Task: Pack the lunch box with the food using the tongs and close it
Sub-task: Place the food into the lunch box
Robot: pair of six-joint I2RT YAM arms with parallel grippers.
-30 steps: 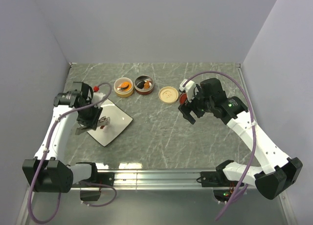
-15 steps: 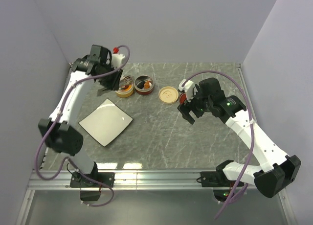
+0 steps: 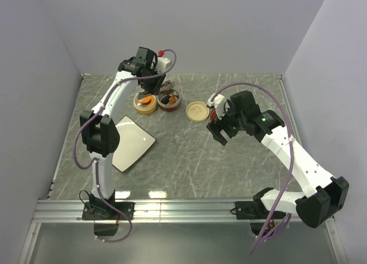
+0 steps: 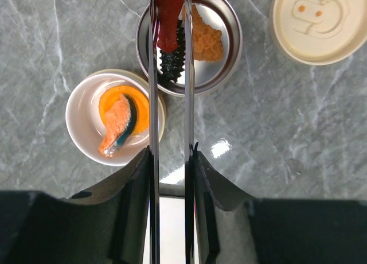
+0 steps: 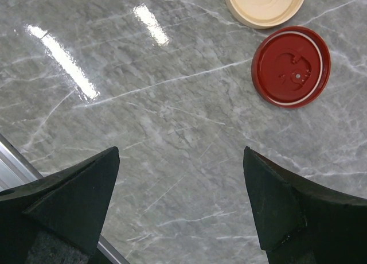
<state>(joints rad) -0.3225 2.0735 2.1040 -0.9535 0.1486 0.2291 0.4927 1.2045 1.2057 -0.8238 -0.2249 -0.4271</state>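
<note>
My left gripper [image 4: 170, 155] is shut on the silver tongs [image 4: 152, 103], both thin arms pressed between its fingers. The tong tips pinch a red food piece [image 4: 168, 17] over the dark red tub [image 4: 229, 57], whose steel inside holds a dark spiky oblong [image 4: 172, 63] and an orange crumbly bit [image 4: 206, 40]. The cream tub [image 4: 80, 132] beside it holds an orange wedge and a pink slice [image 4: 117, 123]. Both tubs stand open at the back [image 3: 145, 102] [image 3: 168, 100]. My right gripper [image 5: 180, 155] is open over bare table, near the red lid [image 5: 291, 66] and cream lid [image 5: 265, 6].
The white square plate [image 3: 129, 142] lies bare at the left, under the raised left arm. A metal rail [image 3: 183, 206] runs along the near edge. Purple walls close in the back and both sides.
The left arm has swung from the plate up to the back, carrying the tongs over the tubs. The right arm has barely moved.
</note>
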